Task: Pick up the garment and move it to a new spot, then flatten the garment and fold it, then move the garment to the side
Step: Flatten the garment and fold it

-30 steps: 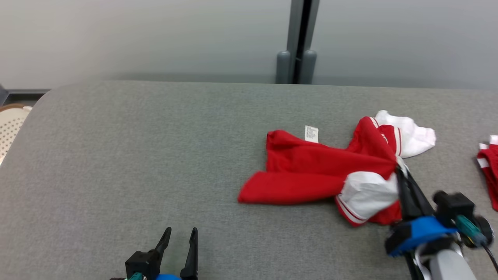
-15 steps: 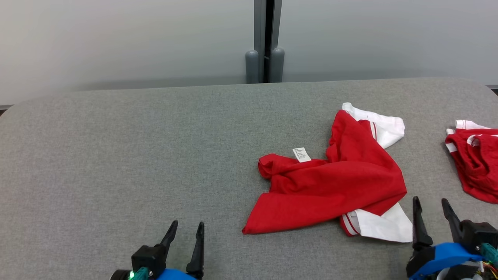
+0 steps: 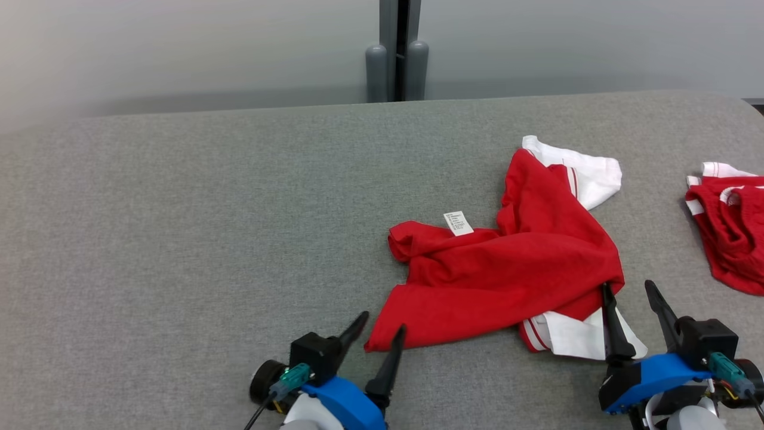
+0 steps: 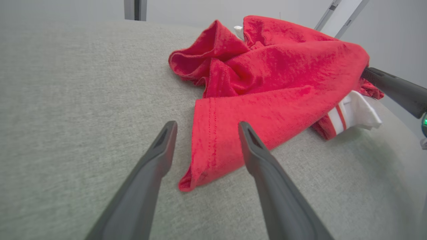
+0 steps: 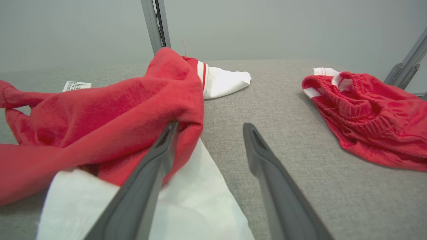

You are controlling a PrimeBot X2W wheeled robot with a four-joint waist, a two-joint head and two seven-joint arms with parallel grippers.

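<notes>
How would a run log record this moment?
garment: crumpled on table | left end effector: open at hem corner | right end effector: open by sleeve

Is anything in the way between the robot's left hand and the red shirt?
No, nothing visible is in the way. The left gripper is open, and the near corner of the red garment lies between its two fingers on the grey table. The other red garment lies apart, off to the right.
</notes>
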